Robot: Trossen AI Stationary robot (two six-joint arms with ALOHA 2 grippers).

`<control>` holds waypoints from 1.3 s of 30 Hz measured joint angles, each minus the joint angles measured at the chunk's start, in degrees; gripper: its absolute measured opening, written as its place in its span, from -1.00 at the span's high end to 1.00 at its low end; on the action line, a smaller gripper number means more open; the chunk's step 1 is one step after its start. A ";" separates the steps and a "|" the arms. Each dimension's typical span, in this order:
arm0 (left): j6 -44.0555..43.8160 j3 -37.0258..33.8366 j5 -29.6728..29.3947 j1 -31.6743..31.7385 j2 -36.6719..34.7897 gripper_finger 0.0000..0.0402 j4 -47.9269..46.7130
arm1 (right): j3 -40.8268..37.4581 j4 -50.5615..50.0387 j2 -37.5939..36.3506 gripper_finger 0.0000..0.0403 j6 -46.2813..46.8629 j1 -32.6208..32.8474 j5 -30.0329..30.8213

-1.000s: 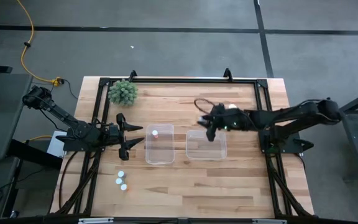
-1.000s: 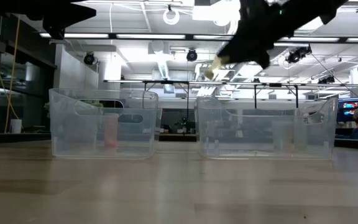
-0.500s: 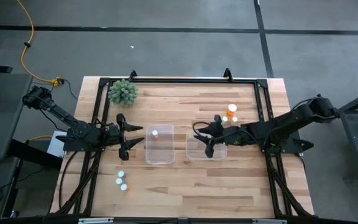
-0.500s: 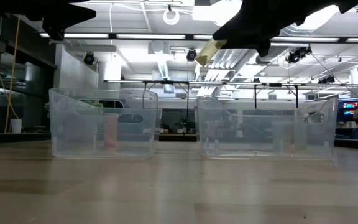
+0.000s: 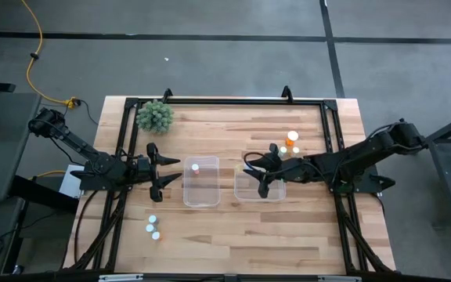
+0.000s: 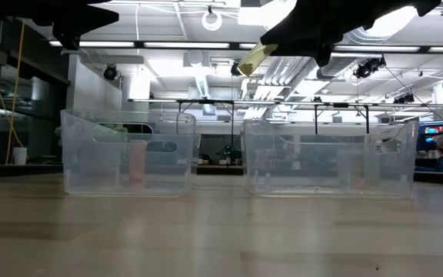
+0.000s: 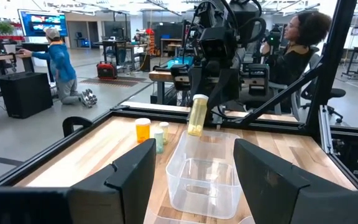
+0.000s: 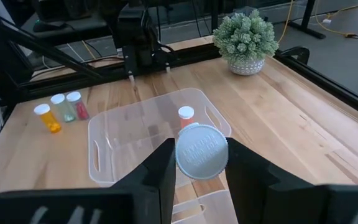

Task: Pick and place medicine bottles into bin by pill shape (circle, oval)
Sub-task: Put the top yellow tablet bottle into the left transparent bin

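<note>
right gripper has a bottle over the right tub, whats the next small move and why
Probably lower a little, then open. The right gripper holds a pale bottle above the far left corner of the empty right tub, well above its rim in the low view. The left gripper waits open beside the left tub.

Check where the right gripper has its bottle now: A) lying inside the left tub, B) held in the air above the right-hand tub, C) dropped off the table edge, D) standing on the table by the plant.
B: the right gripper holds the pale bottle above the right-hand tub, clear of its rim.
</note>
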 joint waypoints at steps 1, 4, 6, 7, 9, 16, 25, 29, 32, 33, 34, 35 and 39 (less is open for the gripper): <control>0.00 0.00 0.00 0.00 0.00 -0.02 0.00 | 0.00 0.02 0.00 0.51 0.00 0.00 0.00; 0.00 0.00 -0.02 0.00 0.00 -0.02 0.00 | 0.00 0.02 0.00 0.51 0.00 0.00 0.00; 0.00 0.00 0.00 0.00 0.00 -0.02 0.00 | 0.00 -0.01 0.00 0.51 0.00 0.00 -0.02; 0.00 0.00 -0.02 0.00 0.00 -0.02 0.02 | 0.00 0.00 0.00 0.51 0.00 0.00 -0.04; 0.00 0.00 -0.02 0.00 0.00 -0.02 0.00 | 0.00 0.11 0.03 0.51 0.22 0.00 -0.60; 0.70 0.00 -0.07 0.00 0.00 -0.02 0.04 | 0.88 10.02 5.95 0.51 -1.41 0.00 -6.59; 1.09 0.00 -0.11 0.00 -0.02 -0.02 0.02 | 26.95 -13.54 24.53 0.51 -7.49 -0.36 -5.11; 0.81 0.00 -0.11 0.00 -0.02 -0.02 0.04 | 37.71 -24.78 32.36 0.50 -10.25 -2.16 -3.91; 0.78 0.00 -0.09 0.00 -0.02 -0.02 0.02 | 43.74 -30.90 37.01 0.50 -10.47 -3.94 -3.93; 0.77 0.00 -0.09 0.00 -0.02 -0.02 0.02 | 45.44 -32.88 38.33 0.50 -10.48 -4.61 -3.99; 0.72 0.00 -0.08 0.00 -0.01 -0.02 0.02 | 47.00 -34.60 39.55 0.50 -10.47 -5.26 -4.11; 0.66 0.00 -0.07 0.00 0.00 -0.02 0.00 | 48.30 -35.93 40.71 0.50 -10.45 -5.95 -4.37; 0.63 0.00 -0.07 0.00 0.00 -0.02 -0.01 | 51.28 -39.94 44.22 0.50 -9.73 -8.57 -7.98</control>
